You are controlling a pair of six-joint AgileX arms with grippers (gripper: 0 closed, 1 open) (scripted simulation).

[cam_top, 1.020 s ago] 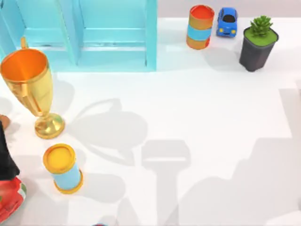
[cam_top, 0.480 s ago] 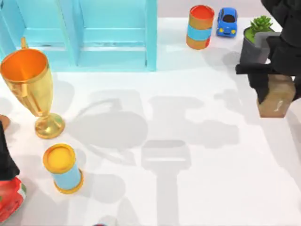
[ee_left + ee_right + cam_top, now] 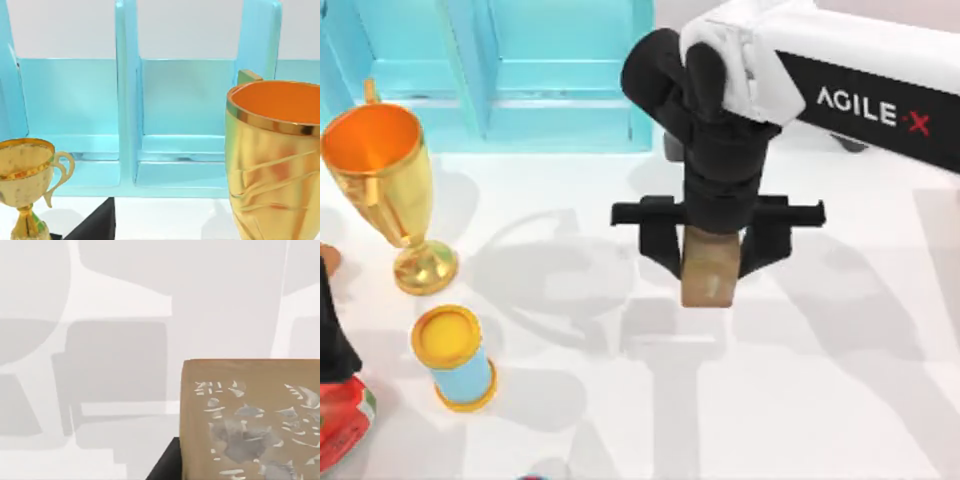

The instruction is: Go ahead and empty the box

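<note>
Top view: the right gripper [image 3: 712, 262] hangs over the middle of the white table [image 3: 840, 400], at the end of a white and black AgileX arm that reaches in from the upper right of the frame. Its two black fingers are clamped on a tan brown box [image 3: 710, 272], one on each side, and the box stands upright between them with its lower end sticking out below the fingertips. Whether the box touches the table or is held just above it cannot be told from here.

A light blue shelf unit [image 3: 560, 70] with upright dividers fills the upper left of the frame. Just below its left end, at the left edge, stands a large gold trophy cup [image 3: 382, 180] with an orange inside. Below the trophy, in the lower left, stands a yellow can [image 3: 454, 357] with a blue band. A red object [image 3: 342, 420] lies at the very lower left corner, partly cut off by the frame edge.

In the right wrist view the box [image 3: 252, 422] shows in the lower right of the frame as a tan face with grey and white markings, against the bare white table crossed by grey shadows.

In the left wrist view the blue shelf unit [image 3: 130, 125] spans the frame, the large gold trophy cup [image 3: 275, 160] looms at the right, and a smaller gold cup [image 3: 25, 185] with a handle stands at the lower left.
</note>
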